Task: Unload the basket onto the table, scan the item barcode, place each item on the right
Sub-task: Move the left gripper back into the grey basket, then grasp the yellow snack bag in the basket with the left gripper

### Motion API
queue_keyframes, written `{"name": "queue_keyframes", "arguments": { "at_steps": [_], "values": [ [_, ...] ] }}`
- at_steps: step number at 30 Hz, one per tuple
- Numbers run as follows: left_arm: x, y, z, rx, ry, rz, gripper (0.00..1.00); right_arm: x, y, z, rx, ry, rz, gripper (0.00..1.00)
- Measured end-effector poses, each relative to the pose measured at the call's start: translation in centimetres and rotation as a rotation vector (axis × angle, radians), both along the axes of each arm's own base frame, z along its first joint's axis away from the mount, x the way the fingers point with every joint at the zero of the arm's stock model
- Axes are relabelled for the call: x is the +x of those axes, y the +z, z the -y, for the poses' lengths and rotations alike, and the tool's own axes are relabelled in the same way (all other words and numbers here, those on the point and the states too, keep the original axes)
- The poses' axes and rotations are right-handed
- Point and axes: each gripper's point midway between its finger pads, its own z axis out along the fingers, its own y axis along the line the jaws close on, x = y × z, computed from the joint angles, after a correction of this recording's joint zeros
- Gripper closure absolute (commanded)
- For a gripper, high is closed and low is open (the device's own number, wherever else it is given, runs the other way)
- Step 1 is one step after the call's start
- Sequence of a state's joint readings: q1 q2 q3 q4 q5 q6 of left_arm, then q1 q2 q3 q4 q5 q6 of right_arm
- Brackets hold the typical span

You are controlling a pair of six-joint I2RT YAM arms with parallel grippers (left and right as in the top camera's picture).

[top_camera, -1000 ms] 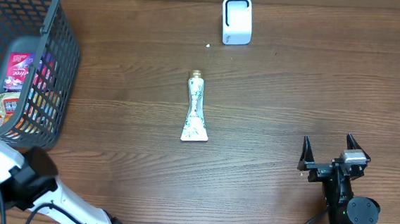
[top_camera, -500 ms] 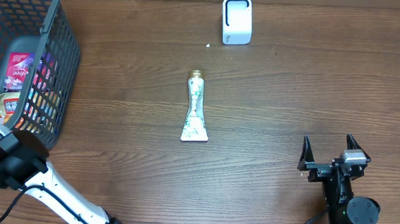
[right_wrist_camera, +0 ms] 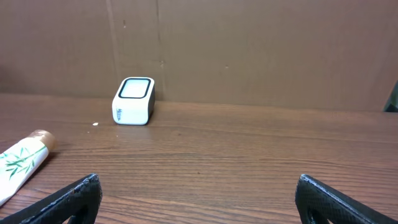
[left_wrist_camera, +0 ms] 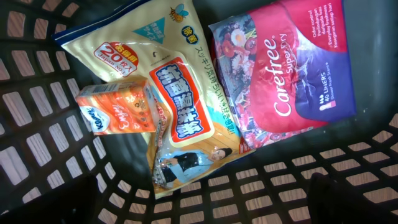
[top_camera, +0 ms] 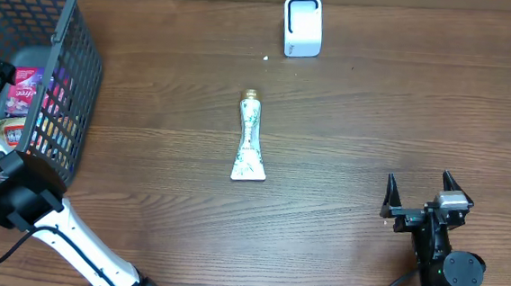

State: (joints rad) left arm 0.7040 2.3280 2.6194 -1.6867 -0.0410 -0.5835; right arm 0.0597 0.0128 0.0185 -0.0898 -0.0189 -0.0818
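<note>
Gaping empty: left tool (left_wrist_camera: 210,186) over glossy packets (left_wrist_camera: 186,112) in mesh basket (top_camera: 73,76), right tool (right_wrist_camera: 199,193) over bare table

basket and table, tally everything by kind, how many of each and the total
Carefree liner pack: 1
yellow bag: 1
orange tissue pack: 1
tube: 1
scanner: 1
basket: 1
Total: 6
</note>
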Motion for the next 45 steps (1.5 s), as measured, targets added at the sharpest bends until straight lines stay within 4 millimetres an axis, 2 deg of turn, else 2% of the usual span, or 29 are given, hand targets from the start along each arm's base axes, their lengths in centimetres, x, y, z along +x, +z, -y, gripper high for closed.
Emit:
{"name": "queue_keyframes", "arguments": {
  "at_steps": [6,9,18,25,28,37,45],
  "values": [
    [0.5,0.0,0.1,0.035,-0.006,-0.016,0.02,0.0,0.0,0.0,0.000,0.000,0.000,0.00],
    [0.8,-0.7,0.1,0.040,-0.008,-0.025,0.02,0.0,0.0,0.0,0.000,0.000,0.000,0.00],
    [0.4,-6.2,0.4,-0.021,-0.006,-0.118,0.04,0.0,0.0,0.0,0.000,0.000,-0.001,0.00],
    [0.4,-9.6,0.4,-0.038,0.000,-0.138,0.18,0.0,0.0,0.0,0.000,0.000,0.000,0.00],
    [0.3,-10.9,0.5,-0.046,0.000,-0.148,0.19,0.0,0.0,0.0,0.000,0.000,0.000,0.00],
    [0.6,-12.4,0.7,-0.047,-0.004,-0.123,0.32,0.0,0.0,0.0,0.000,0.000,0.000,0.00],
    [-0.2,-13.3,1.3,-0.067,0.002,-0.150,0.62,0.0,0.0,0.0,0.000,0.000,0.000,0.00]
  ]
}}
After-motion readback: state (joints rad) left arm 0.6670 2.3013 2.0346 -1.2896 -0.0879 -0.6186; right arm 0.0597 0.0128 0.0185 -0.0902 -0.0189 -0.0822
